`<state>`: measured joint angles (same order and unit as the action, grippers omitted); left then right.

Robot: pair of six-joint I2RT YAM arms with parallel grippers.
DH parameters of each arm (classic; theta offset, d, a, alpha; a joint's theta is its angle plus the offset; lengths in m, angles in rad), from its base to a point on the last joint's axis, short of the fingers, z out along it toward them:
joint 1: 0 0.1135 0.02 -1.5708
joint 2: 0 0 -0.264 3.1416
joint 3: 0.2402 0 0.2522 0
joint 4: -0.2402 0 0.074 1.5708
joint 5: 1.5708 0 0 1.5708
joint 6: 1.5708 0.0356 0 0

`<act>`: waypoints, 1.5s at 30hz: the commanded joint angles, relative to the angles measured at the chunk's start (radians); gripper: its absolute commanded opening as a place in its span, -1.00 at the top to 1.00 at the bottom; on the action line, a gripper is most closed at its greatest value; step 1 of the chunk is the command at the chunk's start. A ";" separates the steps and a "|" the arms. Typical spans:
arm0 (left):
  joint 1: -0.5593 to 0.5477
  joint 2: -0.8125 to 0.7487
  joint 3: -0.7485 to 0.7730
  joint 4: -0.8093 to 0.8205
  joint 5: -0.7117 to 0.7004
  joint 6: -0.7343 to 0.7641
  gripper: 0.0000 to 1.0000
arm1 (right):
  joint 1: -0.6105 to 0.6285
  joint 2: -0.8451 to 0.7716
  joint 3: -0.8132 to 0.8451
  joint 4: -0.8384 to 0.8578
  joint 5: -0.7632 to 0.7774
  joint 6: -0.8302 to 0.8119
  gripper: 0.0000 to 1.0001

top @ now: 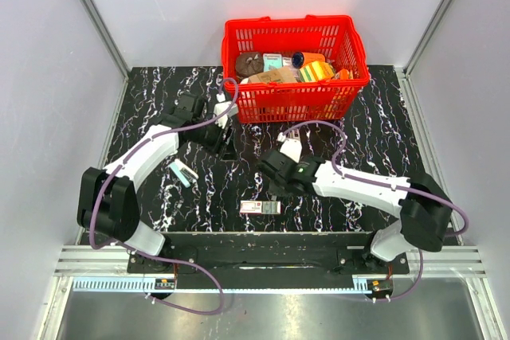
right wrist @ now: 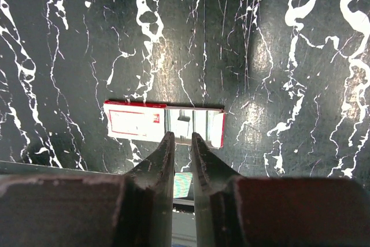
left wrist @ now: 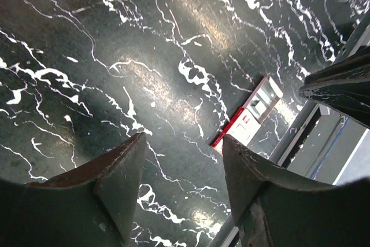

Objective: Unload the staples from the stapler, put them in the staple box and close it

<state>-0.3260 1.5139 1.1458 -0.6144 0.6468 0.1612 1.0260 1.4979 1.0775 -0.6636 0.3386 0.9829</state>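
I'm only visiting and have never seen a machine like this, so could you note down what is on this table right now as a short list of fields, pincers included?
table: black with white marbling
basket: red, at the far edge, filled with assorted items
flat box: red and white, lying on the table near the middle of its front edge
left pincer: open, nothing between its fingers, bare table below
right pincer: almost closed, tips close by the flat box, nothing seen held
stapler: cannot be picked out for sure in these views
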 commanded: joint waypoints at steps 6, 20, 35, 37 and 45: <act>-0.030 -0.040 -0.050 0.005 -0.050 0.081 -0.17 | 0.063 0.102 0.045 -0.048 0.057 0.057 0.88; -0.062 -0.044 -0.049 0.016 -0.050 0.052 -0.16 | 0.082 0.203 0.094 -0.087 0.077 -0.001 0.85; -0.064 -0.040 -0.047 0.024 -0.036 0.040 -0.15 | 0.080 0.271 0.104 -0.097 0.109 -0.036 0.84; -0.062 -0.040 -0.047 0.024 -0.033 0.040 -0.15 | 0.080 0.282 0.113 -0.106 0.117 -0.044 0.84; -0.064 -0.032 -0.046 0.024 -0.024 0.037 -0.15 | 0.080 0.286 0.113 -0.091 0.111 -0.058 0.85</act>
<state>-0.3859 1.5112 1.0882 -0.6266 0.6044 0.2039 1.0988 1.7878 1.1614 -0.7532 0.4072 0.9375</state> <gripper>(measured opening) 0.576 0.197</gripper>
